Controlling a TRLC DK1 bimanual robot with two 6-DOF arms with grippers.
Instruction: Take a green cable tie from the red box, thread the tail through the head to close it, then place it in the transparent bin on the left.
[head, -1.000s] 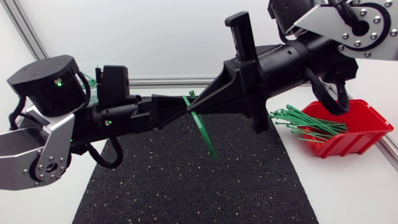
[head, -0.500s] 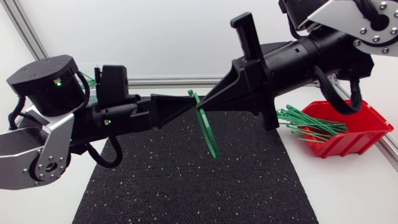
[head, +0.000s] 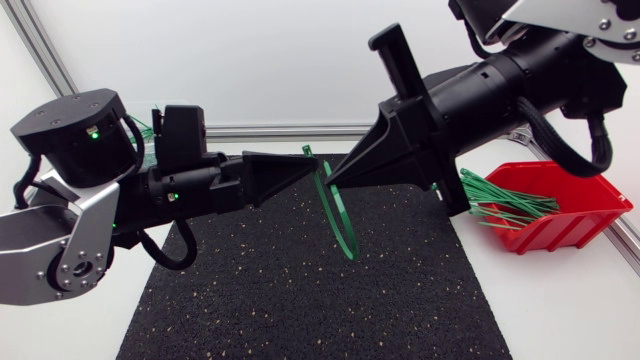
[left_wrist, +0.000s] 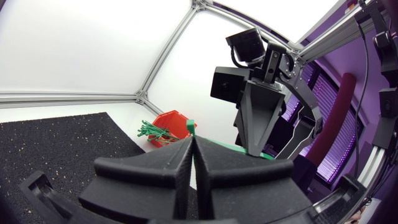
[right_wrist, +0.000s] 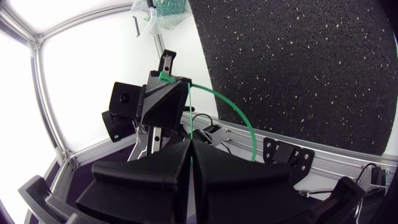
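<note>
White panels close off the far side of the white table (head: 570, 300), and a black speckled rubber mat (head: 250, 300) covers its middle, below the spot where your two arms meet nose to nose in the air. Your left gripper (head: 298, 166), coming in from the left, is clenched on the head end of a thin green plastic cable tie (head: 340, 215). Both wrist views show its fingers pressed together with the green head poking out at their tips. Your right gripper (head: 335, 180), coming in from the right, is clamped on the tail, which shows as a fine green line running out from between its closed fingers toward the head. Held this way, one side steadies the head while the other can feed or draw the tail, so you look to be at the threading or tightening step. I cannot tell for sure whether the tail is through the head. The strap between the two grips bows into a narrow oval loop hanging clear of the mat. Its long axis runs from the head at the far end, by the fingertips, toward the near edge and slightly right. Your red plastic box (head: 575, 220) sits on the table to the right, well apart from the loop, with spare green ties (head: 500, 198) fanning out of it. The transparent bin (right_wrist: 143, 15) waits far off on the left, beyond your left arm, with something green inside.
</note>
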